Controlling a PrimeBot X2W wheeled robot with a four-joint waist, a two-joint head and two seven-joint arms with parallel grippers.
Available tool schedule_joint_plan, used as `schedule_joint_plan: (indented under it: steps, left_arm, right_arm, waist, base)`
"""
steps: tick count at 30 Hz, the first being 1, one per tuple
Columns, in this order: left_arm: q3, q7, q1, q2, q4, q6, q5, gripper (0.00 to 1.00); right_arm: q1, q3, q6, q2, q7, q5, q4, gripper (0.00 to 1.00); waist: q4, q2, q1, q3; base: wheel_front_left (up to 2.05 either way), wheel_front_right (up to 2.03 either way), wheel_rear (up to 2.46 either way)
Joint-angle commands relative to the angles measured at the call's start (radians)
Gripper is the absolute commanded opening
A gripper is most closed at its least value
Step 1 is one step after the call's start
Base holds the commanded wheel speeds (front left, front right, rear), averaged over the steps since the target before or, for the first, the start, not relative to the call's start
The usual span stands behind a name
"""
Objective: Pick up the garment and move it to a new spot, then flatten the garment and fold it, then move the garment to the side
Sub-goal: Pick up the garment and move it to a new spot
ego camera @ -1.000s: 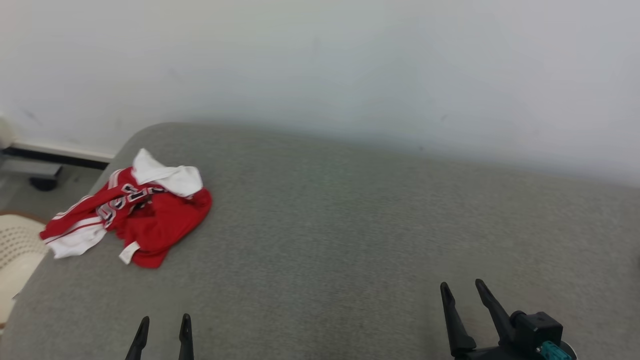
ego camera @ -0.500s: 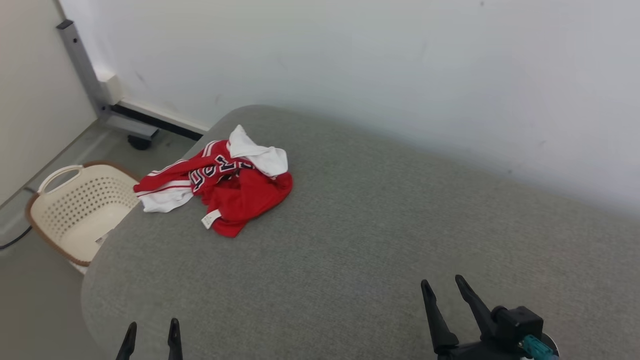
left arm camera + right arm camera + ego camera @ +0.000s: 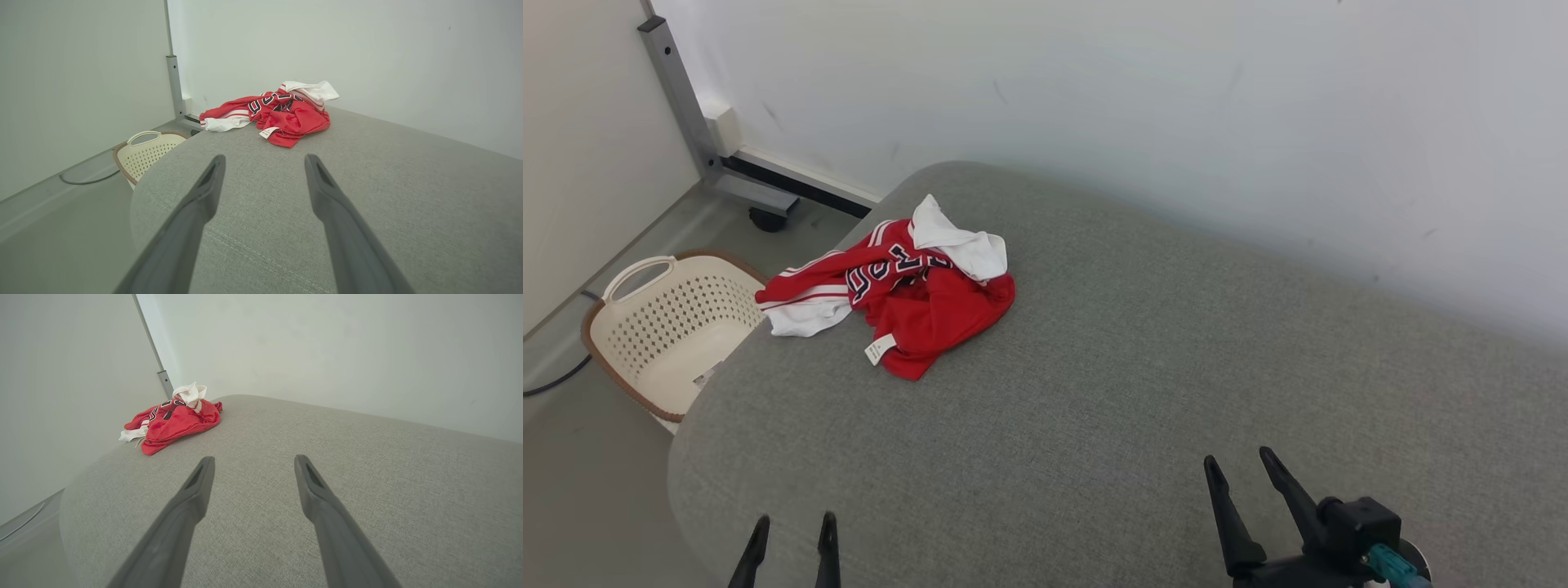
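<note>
The left gripper (image 3: 795, 517) and right gripper (image 3: 1237, 454) were seen spread open and empty, well short of the garment (image 3: 907, 302), crumpled at the table's (image 3: 1094, 392) far left corner. Were only a loose fold pinched, it might be dragged off toward the basket (image 3: 686, 318). Counted: two grippers, one garment, one basket.

**Spread wide on both sides**

The left gripper (image 3: 795, 523), two long dark tapered fingers, pokes up at the lower left of the head view, jaws well apart. The right gripper (image 3: 1238, 457) reaches further up (its black wrist housing (image 3: 1360, 523) shows behind), fingers equally parted and leaning left.
</note>
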Motion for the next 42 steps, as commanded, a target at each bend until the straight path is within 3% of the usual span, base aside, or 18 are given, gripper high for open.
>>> schedule_joint_plan:
  steps: [1,9,20,26,35,39,40,41,42]
  left_arm:
    - [-0.011,0.013,-0.051,0.014,0.027,-0.007,-0.009,1.0]
    - [-0.053,0.104,-0.326,0.073,0.257,-0.024,-0.103,1.0]
    - [-0.065,0.229,-0.741,0.193,0.576,-0.024,-0.247,1.0]
    - [-0.043,0.292,-0.859,0.233,0.7,-0.023,-0.306,1.0]
    - [0.003,0.33,-0.948,0.26,0.867,0.07,-0.34,1.0]
    - [0.003,0.344,-0.952,0.261,0.924,0.09,-0.343,1.0]
    - [0.002,0.348,-0.951,0.257,0.94,0.092,-0.344,0.43]
    - [-0.003,0.345,-0.95,0.255,0.949,0.091,-0.342,0.0]
    - [-0.008,0.342,-0.948,0.251,0.955,0.085,-0.339,0.0]
  right_arm:
    - [0.021,-0.006,-0.003,0.0,-0.003,-0.008,-0.004,1.0]
    - [0.025,-0.007,-0.003,-0.001,0.043,-0.046,-0.078,1.0]
    - [-0.046,-0.008,-0.003,-0.077,0.149,-0.091,-0.293,1.0]
    - [-0.051,-0.018,-0.003,-0.103,0.178,-0.097,-0.378,1.0]
    - [-0.05,-0.028,-0.003,-0.099,0.179,-0.094,-0.43,1.0]
    - [-0.053,-0.027,-0.003,-0.094,0.171,-0.089,-0.419,1.0]
    - [-0.055,-0.024,-0.003,-0.092,0.17,-0.087,-0.414,1.0]
    - [-0.058,-0.019,-0.003,-0.091,0.168,-0.085,-0.409,1.0]
    - [-0.061,-0.015,-0.003,-0.089,0.165,-0.083,-0.404,1.0]
  waist:
    - [-0.005,-0.0001,-0.0001,-0.004]
    - [-0.12,-0.0001,-0.0001,0.061]
    - [-0.351,-0.0001,-0.0001,0.335]
    - [-0.421,-0.0001,-0.0001,0.44]
    - [-0.481,-0.0001,-0.0001,0.506]
    - [-0.485,-0.0001,-0.0001,0.49]
    - [-0.485,-0.0001,-0.0001,0.484]
    - [-0.484,-0.0001,-0.0001,0.476]
    - [-0.484,-0.0001,-0.0001,0.468]
  base:
    - [0.0,0.0,0.0]
    - [0.0,0.0,0.0]
    - [0.0,0.0,0.0]
    - [0.0,0.0,0.0]
    - [0.0,0.0,0.0]
    - [0.0,0.0,0.0]
    - [0.0,0.0,0.0]
    - [0.0,0.0,0.0]
    - [0.0,0.0,0.0]
